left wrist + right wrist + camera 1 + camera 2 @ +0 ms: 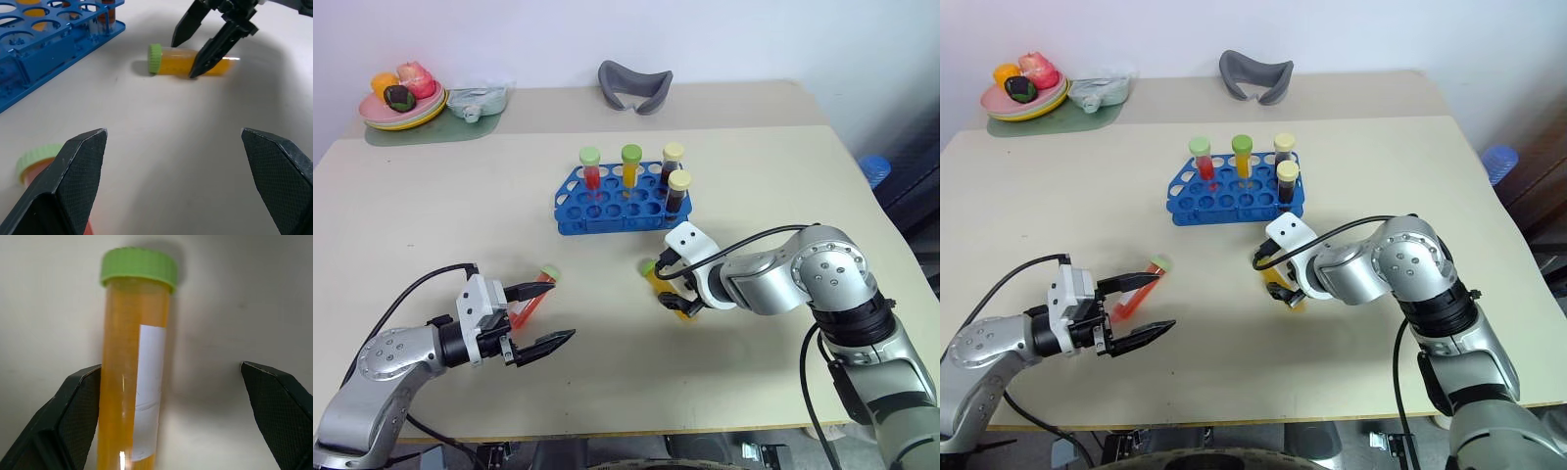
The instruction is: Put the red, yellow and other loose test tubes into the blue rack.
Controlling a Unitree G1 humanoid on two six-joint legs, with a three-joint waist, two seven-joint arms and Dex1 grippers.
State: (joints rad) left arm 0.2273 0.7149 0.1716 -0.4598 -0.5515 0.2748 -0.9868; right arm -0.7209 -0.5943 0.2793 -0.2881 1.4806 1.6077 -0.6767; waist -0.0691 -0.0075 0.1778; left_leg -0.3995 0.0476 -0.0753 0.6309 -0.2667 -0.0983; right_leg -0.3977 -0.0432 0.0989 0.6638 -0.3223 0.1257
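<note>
The blue rack (607, 208) stands mid-table with several capped tubes upright in it. A yellow test tube (658, 281) with a green cap lies on the table in front of the rack. My right gripper (677, 300) points down over it, open, and the tube (132, 382) lies between the fingers, close against one of them (73, 421). A red test tube (534, 297) with a green cap lies further left. My left gripper (563, 310) is open just beside it, one finger over the tube, nothing held.
At the back left a plate of toy food (401, 103) sits on a green mat beside a plastic bag (480, 98). A grey curved object (634, 88) lies at the back centre. The table's front edge runs just below both arms.
</note>
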